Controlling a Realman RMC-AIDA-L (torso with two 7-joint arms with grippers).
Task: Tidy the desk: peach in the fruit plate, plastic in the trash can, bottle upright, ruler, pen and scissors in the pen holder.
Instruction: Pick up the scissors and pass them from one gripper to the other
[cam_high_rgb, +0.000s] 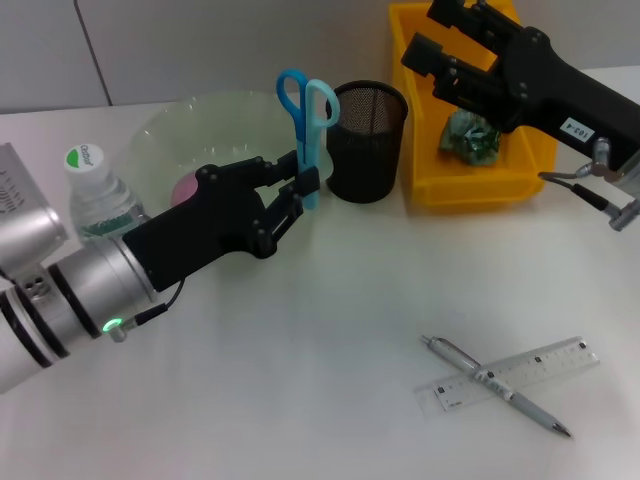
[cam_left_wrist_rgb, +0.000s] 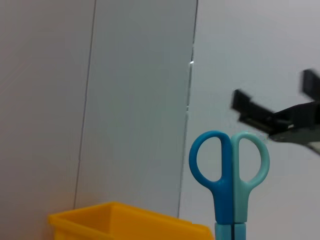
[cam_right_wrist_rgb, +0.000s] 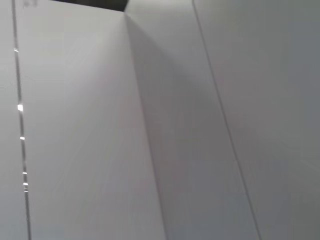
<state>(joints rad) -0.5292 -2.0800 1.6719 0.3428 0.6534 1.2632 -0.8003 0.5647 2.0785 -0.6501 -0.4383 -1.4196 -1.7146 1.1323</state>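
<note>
Left gripper (cam_high_rgb: 300, 190): fingers pinched on the scissors, just left of the pen holder and in front of the plate's right edge.
Scissors (cam_high_rgb: 309, 135): held upright, handles up, one loop dark blue and one light blue, blades closed; handle loops level with the pen holder's rim, just beside it, not inside it. The left wrist view shows the loops (cam_left_wrist_rgb: 230, 165) against the wall.
Pen holder (cam_high_rgb: 368, 140): black mesh cup, upright, between the plate and the yellow bin.
Right gripper (cam_high_rgb: 440, 50): raised over the yellow bin, fingers spread apart, holding nothing; also seen far off in the left wrist view (cam_left_wrist_rgb: 280, 117).
Yellow bin (cam_high_rgb: 425, 150): at the back right, with crumpled green plastic (cam_high_rgb: 470, 138) lying in it.
Plate (cam_high_rgb: 190, 130): clear glass, back left; a pink round thing (cam_high_rgb: 187, 187), likely the peach, lies in it, partly hidden by the left arm.
Bottle (cam_high_rgb: 97, 195): upright at the left edge, green and white cap, beside the plate.
Pen (cam_high_rgb: 495, 385): lies on the desk front right, crossing over the clear ruler (cam_high_rgb: 520, 372), both well apart from the holder.
Right wrist view: only bare wall panels.
</note>
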